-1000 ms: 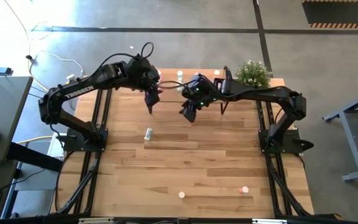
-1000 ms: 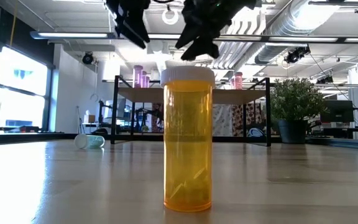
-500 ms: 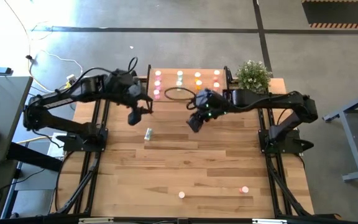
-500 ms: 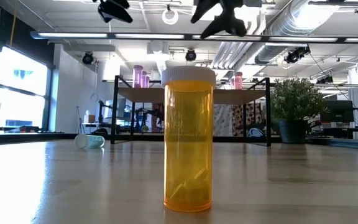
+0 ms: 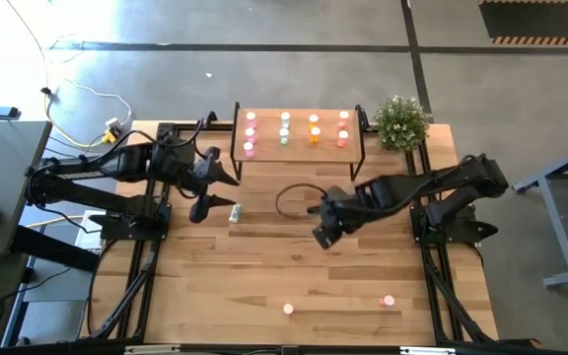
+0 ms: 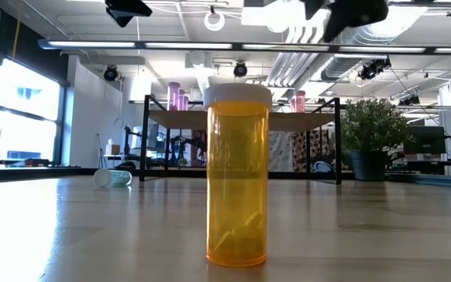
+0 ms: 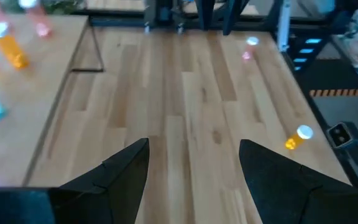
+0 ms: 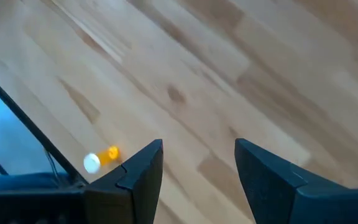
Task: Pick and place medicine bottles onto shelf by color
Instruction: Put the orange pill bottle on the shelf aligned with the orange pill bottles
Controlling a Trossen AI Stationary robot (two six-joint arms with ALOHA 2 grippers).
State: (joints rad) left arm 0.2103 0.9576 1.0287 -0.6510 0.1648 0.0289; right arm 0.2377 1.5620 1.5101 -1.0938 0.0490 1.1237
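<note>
my left gripper (image 5: 202,209) hangs over the table (image 5: 294,266) near its left edge, jaws spread wide with nothing between them. my right gripper (image 5: 323,235) hovers over the middle of the table, jaws also apart and empty. i can read no writing on either arm or on any bottle.

the shelf (image 5: 297,133) stands at the table's far edge, and on it i count ten or so bottles (image 5: 285,129) in four columns: pink at the left, then pale green, orange, and red-pink at the right. the exact number in each column is too small to tell.

off the shelf i count three bottles on the table. a pale green bottle (image 5: 235,211) lies on its side just beside my left gripper, on the side toward the table's middle. an orange bottle (image 5: 288,309) stands near the front edge around the middle, well apart from both grippers; the low view shows it upright with its white cap on. a red-pink bottle (image 5: 389,301) sits toward the front right corner, well apart from my right gripper.

a potted plant (image 5: 400,119) stands at the far right corner, beside the shelf.
</note>
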